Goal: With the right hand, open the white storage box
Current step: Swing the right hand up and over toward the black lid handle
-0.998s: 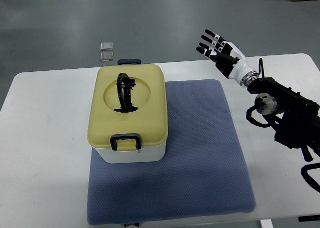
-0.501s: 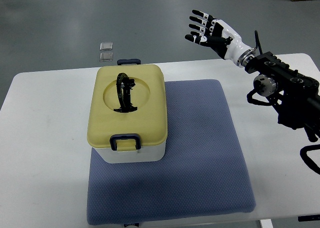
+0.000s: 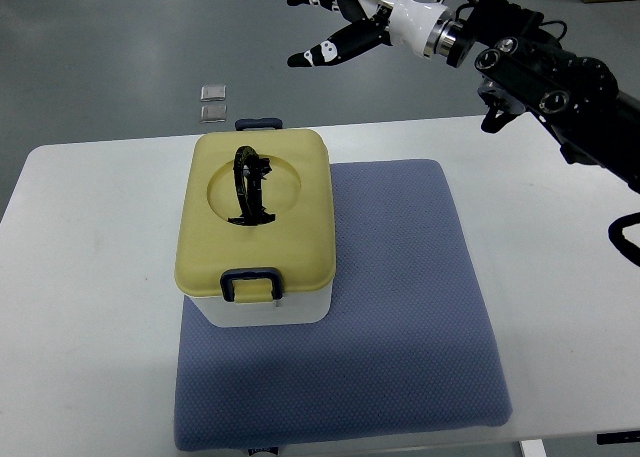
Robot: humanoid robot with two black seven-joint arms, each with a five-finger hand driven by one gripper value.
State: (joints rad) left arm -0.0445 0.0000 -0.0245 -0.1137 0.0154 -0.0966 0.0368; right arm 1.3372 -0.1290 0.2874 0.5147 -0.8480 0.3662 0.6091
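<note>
The right hand [image 3: 335, 17], fingers spread and empty, is hovering beyond the white storage box [image 3: 258, 227] sitting closed on the blue mat [image 3: 400, 317]; next, reaching down toward its rear handle.

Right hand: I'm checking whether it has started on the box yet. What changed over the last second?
The right hand swung up and to the left, from beside the mat's far right corner to high beyond the table's far edge, past the box. Its fingers stay spread and it holds nothing. The box has not moved: yellow lid closed, front latch down, sitting on the blue mat.
</note>
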